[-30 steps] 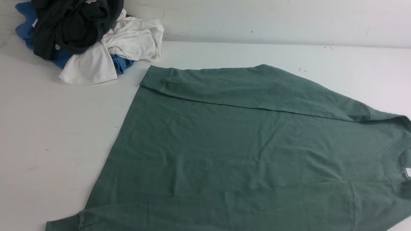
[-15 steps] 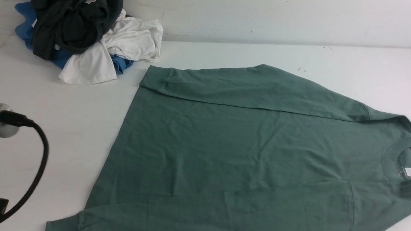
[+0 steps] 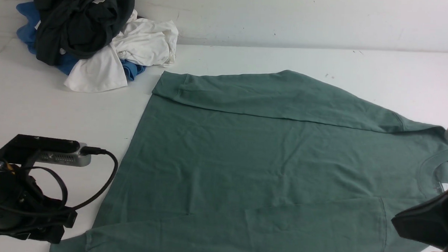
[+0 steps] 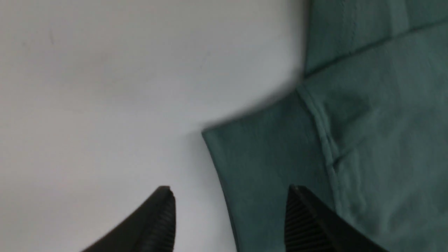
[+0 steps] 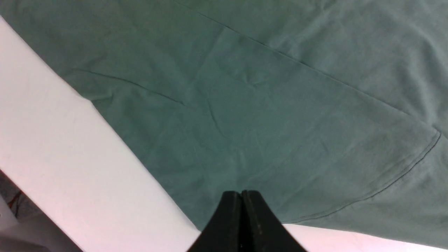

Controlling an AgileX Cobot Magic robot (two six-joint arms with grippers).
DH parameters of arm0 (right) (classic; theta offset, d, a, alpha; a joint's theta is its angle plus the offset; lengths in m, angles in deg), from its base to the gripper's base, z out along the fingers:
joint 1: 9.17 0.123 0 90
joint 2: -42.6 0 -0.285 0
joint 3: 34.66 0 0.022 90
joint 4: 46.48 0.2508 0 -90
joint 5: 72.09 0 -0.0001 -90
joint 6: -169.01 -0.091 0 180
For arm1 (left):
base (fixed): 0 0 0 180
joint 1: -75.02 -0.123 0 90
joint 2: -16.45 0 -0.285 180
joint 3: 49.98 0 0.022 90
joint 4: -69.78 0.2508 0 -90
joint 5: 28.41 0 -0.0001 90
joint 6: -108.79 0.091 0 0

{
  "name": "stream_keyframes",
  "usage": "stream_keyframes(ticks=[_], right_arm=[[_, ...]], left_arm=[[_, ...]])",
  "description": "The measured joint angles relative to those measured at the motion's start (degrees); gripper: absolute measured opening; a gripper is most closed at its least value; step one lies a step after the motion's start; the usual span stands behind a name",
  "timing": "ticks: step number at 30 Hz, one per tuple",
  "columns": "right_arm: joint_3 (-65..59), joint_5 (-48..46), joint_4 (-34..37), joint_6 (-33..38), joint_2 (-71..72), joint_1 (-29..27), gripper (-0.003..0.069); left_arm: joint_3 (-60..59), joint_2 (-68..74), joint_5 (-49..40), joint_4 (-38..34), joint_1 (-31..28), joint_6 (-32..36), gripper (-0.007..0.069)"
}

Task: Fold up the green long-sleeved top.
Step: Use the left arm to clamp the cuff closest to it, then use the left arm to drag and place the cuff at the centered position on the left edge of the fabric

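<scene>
The green long-sleeved top [image 3: 263,161] is spread flat on the white table [image 3: 42,108], with its hem to the left and its ribbed neck to the right. Both of its 2 sleeves are folded in over the body, 1 along the far edge and 1 along the near edge. A small white neck label [image 3: 445,186] is partly seen inside the neck.

Beyond the top's far-left corner, close to it, a heap of other clothes is piled against the wall: a dark garment [image 3: 78,20] on top, a white garment [image 3: 137,44] beside it and a blue garment [image 3: 26,26] underneath.

The left gripper [image 4: 229,196] is placed at the top's near-left corner, by the cuff of the near sleeve. Its jaws are spread wide, 1 finger over bare table and the other over the fabric, and nothing is gripped between them. Whether the cloth is touched cannot be told.

The right gripper [image 5: 241,192] is held above the top's near edge at the neck end, close to the sleeve seam. Its 2 fingers are pressed together with nothing between them.
</scene>
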Motion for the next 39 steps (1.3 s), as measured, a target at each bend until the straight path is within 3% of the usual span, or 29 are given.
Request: stream_keyframes(ticks=[7, 20, 25, 34, 39], right_arm=[[0.0, 0.1, -1.0, 0.0, 0.0, 0.0, -0.0015], [0.0, 2.9, -1.1, 0.0, -0.1, 0.1, -0.0015], [0.0, 3.0, -2.7, -0.8, -0.1, 0.1, -0.0015], [0.0, 3.0, -17.1, -17.0, -3.6, -3.4, -0.0015], [0.0, 3.7, -20.4, -22.5, -9.0, -6.4, -0.0015]], left_arm=[[0.0, 9.1, 4.5, 0.0, 0.1, -2.0, 0.0330], [0.2, 12.1, 4.9, -0.5, 0.1, -0.4, 0.0032], [0.2, 6.3, 4.4, -0.4, 0.1, -0.2, 0.0023], [9.2, -5.2, -3.8, -0.3, 0.2, 0.9, 0.0023], [16.0, -4.8, -8.1, 0.0, 3.0, 2.7, 0.0023]])
